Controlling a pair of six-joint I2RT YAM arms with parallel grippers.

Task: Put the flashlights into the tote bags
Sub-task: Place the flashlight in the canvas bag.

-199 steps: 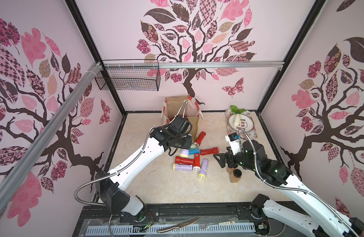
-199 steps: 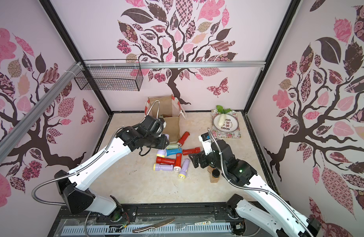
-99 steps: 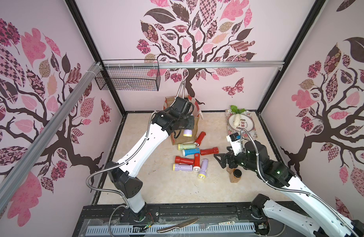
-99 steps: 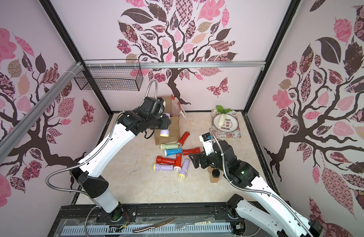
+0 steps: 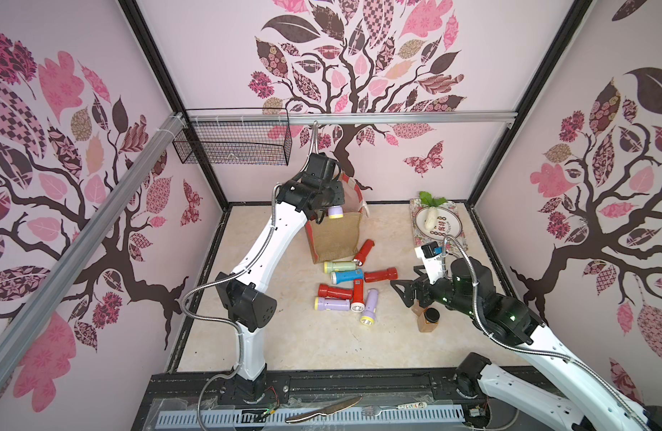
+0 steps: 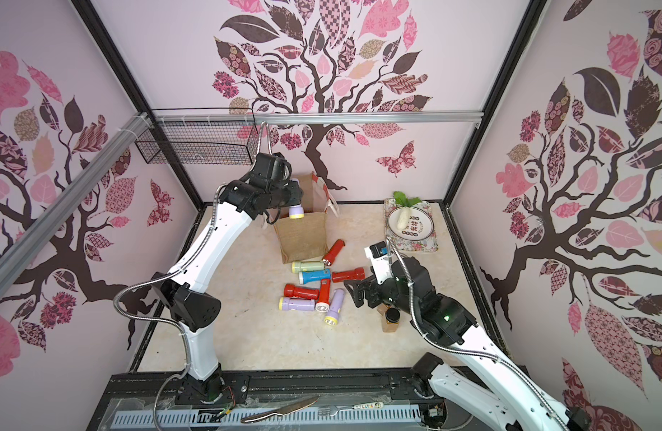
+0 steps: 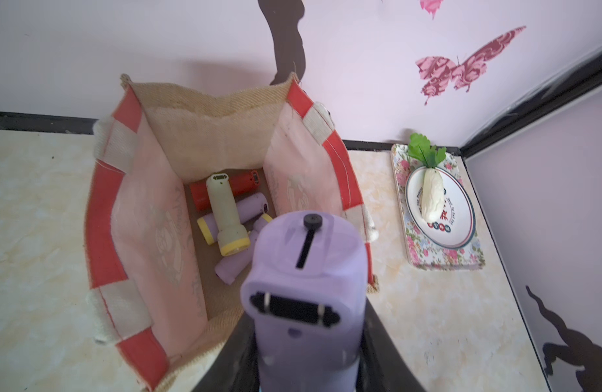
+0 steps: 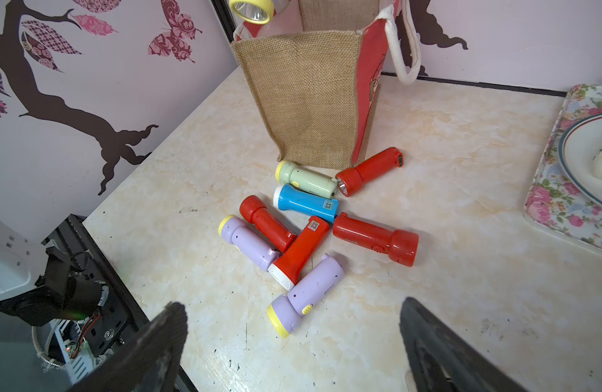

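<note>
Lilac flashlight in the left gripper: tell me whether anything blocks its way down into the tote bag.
Nothing visible does. The left gripper holds the lilac flashlight above the open tote bag, near its front rim; the handles hang outside, and the flashlights already inside lie at the bottom.

The bag (image 7: 208, 135) gapes open. Its mouth is clear but for the lilac flashlight (image 7: 306, 288) clamped in the left gripper (image 7: 308, 359) over the near rim. Several flashlights (image 7: 226, 210) cover part of its bottom. Before the bag a pile (image 8: 304, 203) of eight more lies packed, several touching. Bare floor (image 5: 303, 343) spreads left and in front of it. To its right, jars (image 5: 428, 321) stand by the wide-spread right gripper (image 8: 293, 307). The tray (image 5: 414, 220) fills the back right corner.
</note>
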